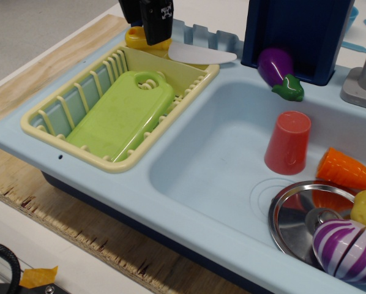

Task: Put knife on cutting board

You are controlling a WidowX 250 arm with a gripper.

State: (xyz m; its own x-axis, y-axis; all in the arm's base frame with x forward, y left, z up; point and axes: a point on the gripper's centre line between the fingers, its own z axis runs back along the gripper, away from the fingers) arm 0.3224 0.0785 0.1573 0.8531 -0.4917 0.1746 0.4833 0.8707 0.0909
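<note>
Gripper (144, 24) at upper left straddles knife (182, 51) handle, jaws apart, contact unclear; cutting board (123, 114) inside dish rack (41, 130); red cup (288, 142) right.

glossy plastic cutting board (123, 114), smooth plastic knife (182, 51), seemingly shiny metal lid (296, 215)

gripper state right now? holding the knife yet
Gripper: open, fingers straddling the knife handle, not visibly clamped on it. Knife lies on the rack rim, not on the cutting board.
</note>
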